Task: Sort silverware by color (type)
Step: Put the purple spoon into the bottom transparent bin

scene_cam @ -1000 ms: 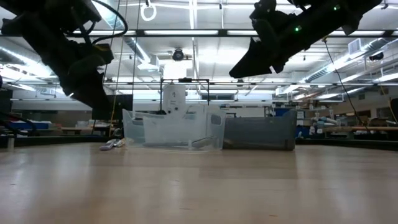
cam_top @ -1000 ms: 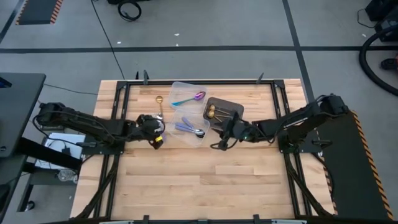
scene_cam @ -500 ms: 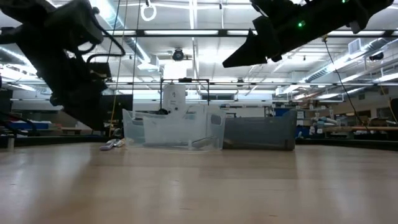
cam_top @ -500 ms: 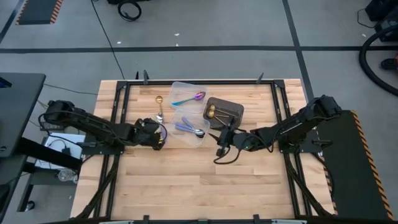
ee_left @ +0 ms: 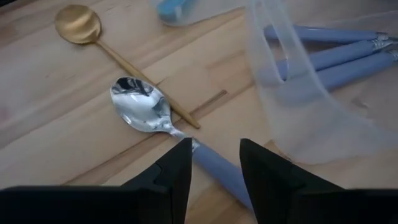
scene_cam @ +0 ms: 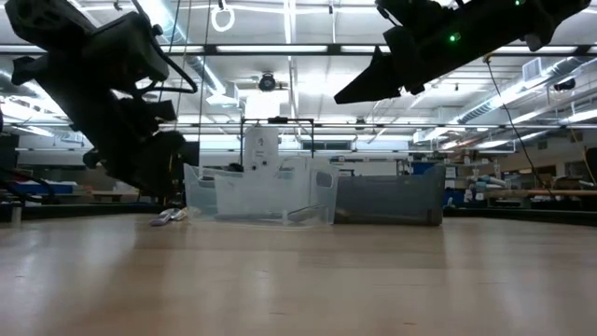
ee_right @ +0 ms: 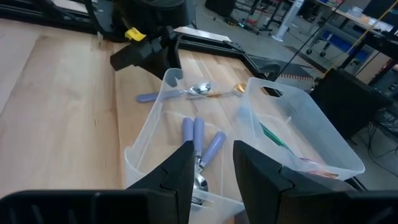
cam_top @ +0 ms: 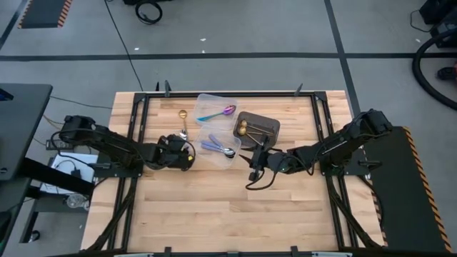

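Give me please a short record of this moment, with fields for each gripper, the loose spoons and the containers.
left gripper: open, straddling the lavender-handled spoon on the table
right gripper: open, above the table, waiting
gold spoon: loose, alongside the lavender one
near tub: three lavender-handled spoons
far tub: teal-handled spoon
dark bin: gold spoons

A pale wooden tabletop (cam_top: 228, 207) in a black frame stands on a grey floor (cam_top: 235, 28) crossed by dark tape lines (cam_top: 214, 55). A black cable (cam_top: 121, 32) trails across it. Beyond, a workshop hall shows long ceiling strip lights (scene_cam: 280, 49) and what seem to be cluttered benches (scene_cam: 522, 193), too far off to be sure.
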{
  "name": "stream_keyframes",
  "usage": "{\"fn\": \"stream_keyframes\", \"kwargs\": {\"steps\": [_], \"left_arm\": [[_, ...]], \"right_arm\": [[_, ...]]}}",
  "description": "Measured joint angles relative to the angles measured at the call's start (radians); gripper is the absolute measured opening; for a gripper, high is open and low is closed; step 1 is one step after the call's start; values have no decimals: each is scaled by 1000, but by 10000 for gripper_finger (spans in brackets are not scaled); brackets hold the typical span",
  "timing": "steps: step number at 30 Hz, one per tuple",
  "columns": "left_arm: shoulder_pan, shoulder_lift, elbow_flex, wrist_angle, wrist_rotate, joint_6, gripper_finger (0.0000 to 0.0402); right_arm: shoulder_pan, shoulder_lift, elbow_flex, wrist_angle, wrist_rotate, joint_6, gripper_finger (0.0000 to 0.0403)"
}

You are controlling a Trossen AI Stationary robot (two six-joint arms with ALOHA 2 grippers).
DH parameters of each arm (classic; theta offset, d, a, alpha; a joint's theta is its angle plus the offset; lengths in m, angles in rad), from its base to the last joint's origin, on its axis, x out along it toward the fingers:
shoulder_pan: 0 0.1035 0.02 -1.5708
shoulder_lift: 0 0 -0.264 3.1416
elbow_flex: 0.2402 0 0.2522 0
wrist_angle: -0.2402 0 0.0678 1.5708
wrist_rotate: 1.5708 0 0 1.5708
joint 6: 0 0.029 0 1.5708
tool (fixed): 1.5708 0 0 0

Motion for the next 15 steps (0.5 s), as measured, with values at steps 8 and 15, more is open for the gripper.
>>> {"fn": "stream_keyframes", "kwargs": {"steps": [8,15], "left_arm": [[0,0,0,12,1,-4,187],[0,12,0,18,1,-1,215]], "right_arm": [[0,0,0,-28,-7,21,121],[0,0,-1,-34,-28,34,121]]}}
